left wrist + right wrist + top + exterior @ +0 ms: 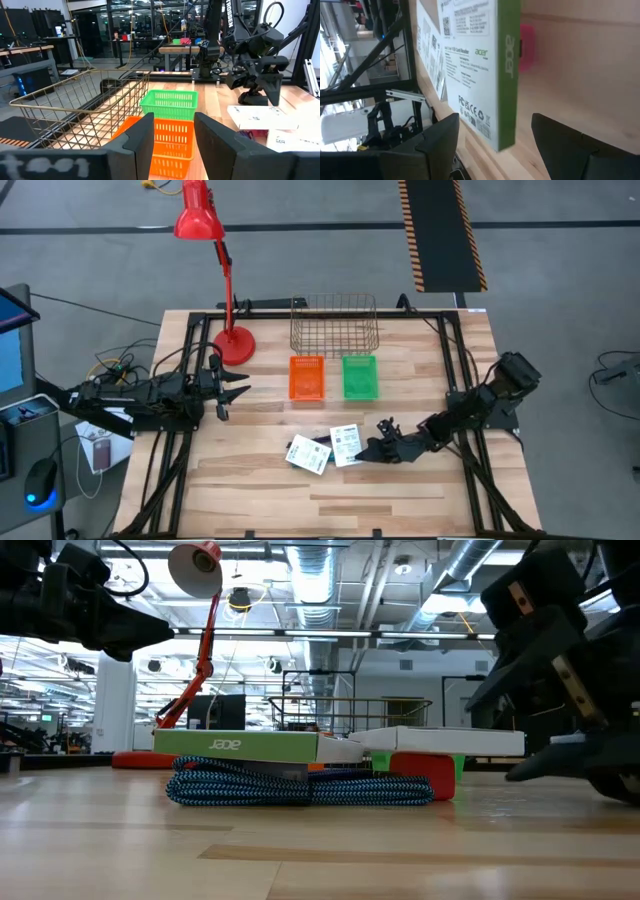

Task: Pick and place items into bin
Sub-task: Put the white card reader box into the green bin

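Note:
Two flat white boxes with black print and green edges lie mid-table: one (345,444), the other (308,455) beside it. In the low view they (250,746) rest on a coiled blue braided cord (300,788) and a red-pink piece (425,775). My right gripper (368,450) sits low at the right box's right end, open. In its wrist view the fingers (495,125) stand on either side of the box's green edge (507,75) with a gap, the pink piece (527,47) beyond. My left gripper (232,385) hovers open at the table's left, facing the baskets (172,120). No pens show.
A gold wire basket (333,325) stands at the far edge, with an orange basket (307,377) and a green basket (360,376) just in front of it. A red desk lamp (232,340) stands far left. Bare wood (300,500) lies along the near edge.

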